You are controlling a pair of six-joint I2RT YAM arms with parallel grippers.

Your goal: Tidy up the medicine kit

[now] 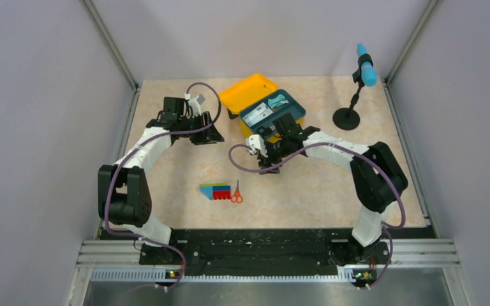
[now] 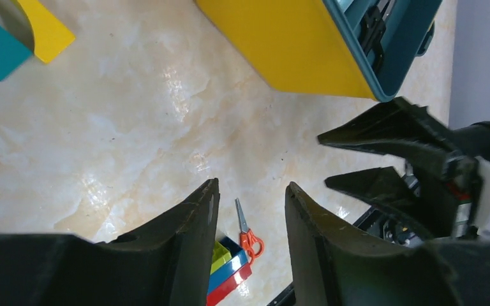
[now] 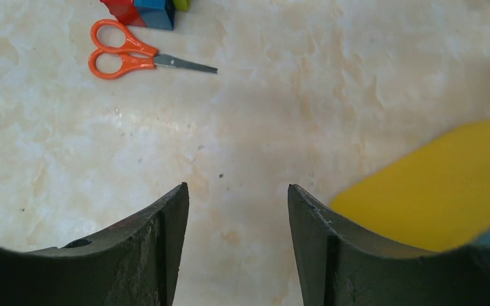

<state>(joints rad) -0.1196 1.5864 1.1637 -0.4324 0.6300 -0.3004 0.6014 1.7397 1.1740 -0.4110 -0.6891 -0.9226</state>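
Observation:
The medicine kit (image 1: 250, 93) is a yellow box standing open at the back of the table, with a dark teal tray (image 1: 272, 109) of items in its base. My left gripper (image 1: 208, 135) hangs to the kit's left, open and holding nothing (image 2: 252, 185). The left wrist view shows the kit's yellow wall (image 2: 293, 44) ahead. My right gripper (image 1: 265, 160) is just in front of the kit, open and empty (image 3: 237, 187) over bare table, with the kit's yellow side (image 3: 440, 185) at its right.
Orange scissors (image 1: 236, 193) and a multicoloured toy block (image 1: 215, 190) lie side by side in the middle front of the table. A black stand (image 1: 346, 118) holding a blue-tipped tool (image 1: 365, 66) is at the back right. Walls enclose the table on three sides.

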